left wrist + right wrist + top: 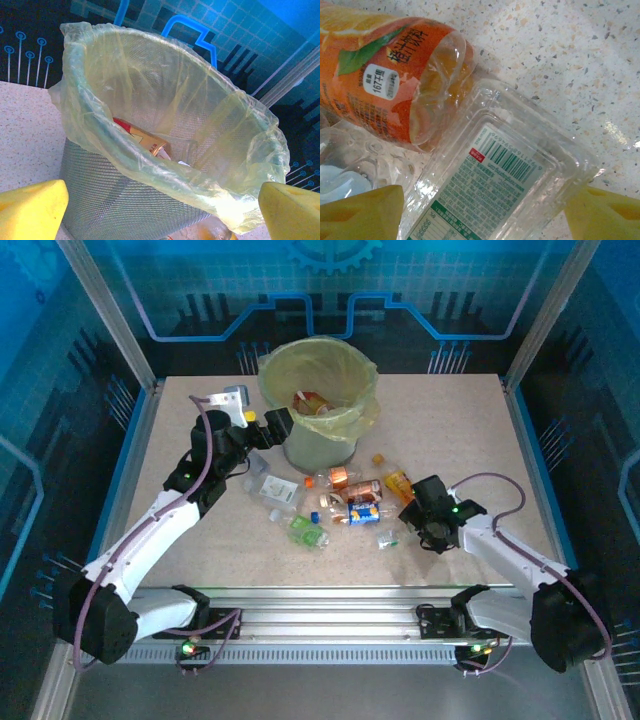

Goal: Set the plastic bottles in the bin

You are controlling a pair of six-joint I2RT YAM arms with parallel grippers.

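Right wrist view: a clear plastic container (506, 167) lies inside my right pincer (484, 212), fingers spread; I cannot tell whether it grips.

This is a robotics lab cell. A speckled table (450, 420) sits inside aluminium posts (105, 310), and beyond the left gripper (265, 423) rise blue panels (440, 280) printed with circuit lines.

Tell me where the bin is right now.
In the top view the lined grey bin stands at the far middle of the table, the left gripper close by its left side and the scattered plastic bottles just in front, nearer the arms.
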